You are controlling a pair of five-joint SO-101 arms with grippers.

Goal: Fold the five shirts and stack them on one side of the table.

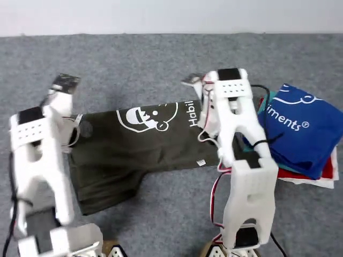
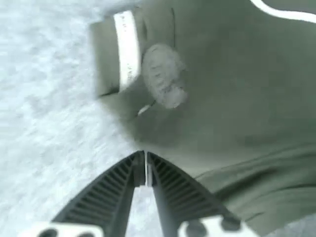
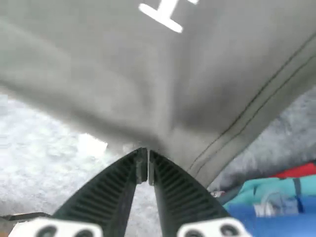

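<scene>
Olive shirt (image 1: 139, 144) pinched at opposite edges by left pincer (image 2: 146, 160) and right pincer (image 3: 147, 155), both clamped shut. Risk: shallow edge grips may slip mid-fold, bunching fabric.

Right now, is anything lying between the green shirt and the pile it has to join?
No loose thing. Only the right arm stands over the table strip between the green shirt and the pile.
</scene>
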